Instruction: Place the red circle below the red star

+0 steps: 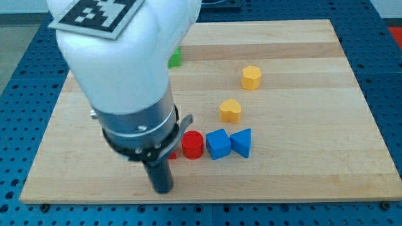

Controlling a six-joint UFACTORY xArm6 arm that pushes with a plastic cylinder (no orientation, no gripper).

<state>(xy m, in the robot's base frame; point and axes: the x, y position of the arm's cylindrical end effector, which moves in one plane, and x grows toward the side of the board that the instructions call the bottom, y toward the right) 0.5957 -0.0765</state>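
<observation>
The red circle (pixel 192 145), a short red cylinder, stands on the wooden board (pixel 301 94) near the view's bottom, left of centre. Just left of it a sliver of another red block (pixel 171 152) shows behind the arm; its shape is mostly hidden, so I cannot tell that it is the red star. My tip (pixel 162 188) is at the end of the dark rod, below and left of the red circle, close to the board's bottom edge. It does not touch the red circle.
A blue cube-like block (pixel 218 144) stands just right of the red circle, with a blue triangle (pixel 242 142) next to it. A yellow heart (pixel 230 110) and a yellow hexagon (pixel 251 77) lie further up. A green block (pixel 174 59) peeks from behind the arm.
</observation>
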